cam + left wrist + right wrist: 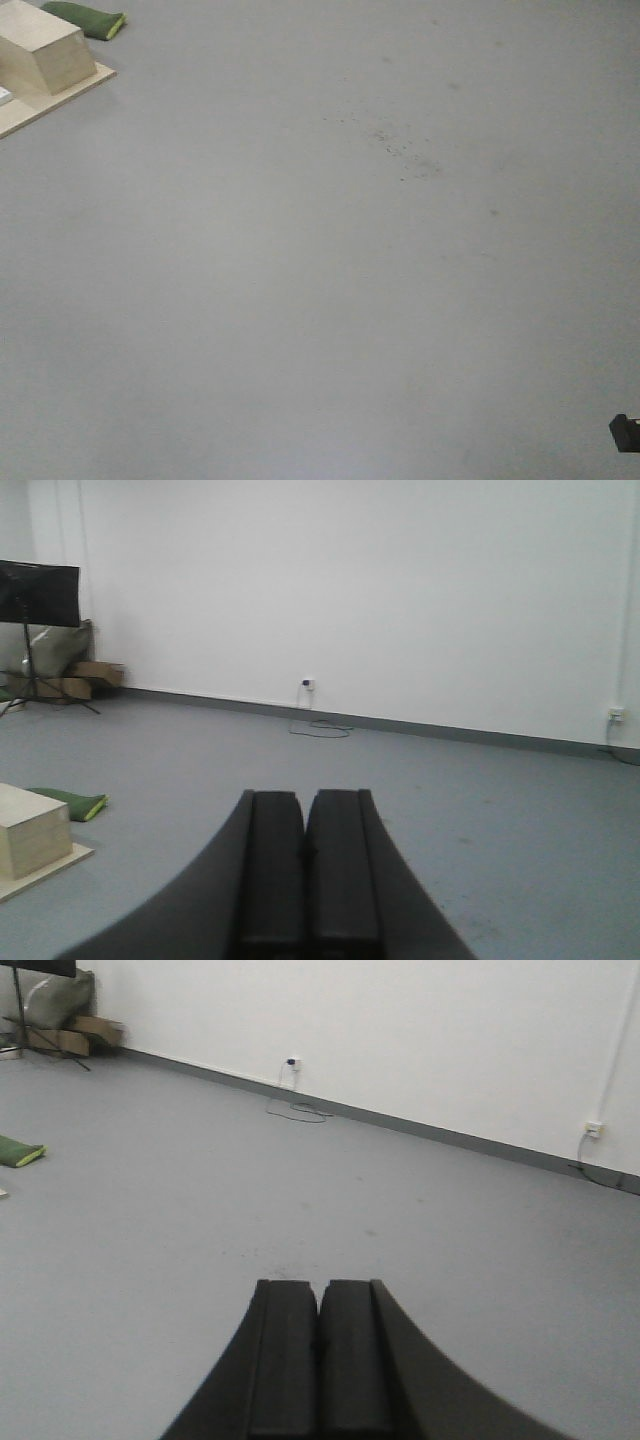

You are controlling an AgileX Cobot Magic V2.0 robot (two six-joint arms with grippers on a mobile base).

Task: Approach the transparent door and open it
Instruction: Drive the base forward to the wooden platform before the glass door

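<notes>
The transparent door is out of view in all three views. My left gripper (pixel 305 798) is shut and empty, its black fingers pressed together, pointing over bare grey floor toward a white wall. My right gripper (pixel 320 1287) is also shut and empty, pointing over the same floor toward the wall. In the front view a small black part (pixel 624 432) of the robot shows at the bottom right edge.
A pale wooden block on a flat board (pixel 45 62) sits on the floor at the far left, also in the left wrist view (pixel 30 832). A green cushion (pixel 88 20) lies behind it. A black stand (pixel 35 605), cardboard boxes (pixel 95 672) and wall cables (pixel 320 726) line the wall.
</notes>
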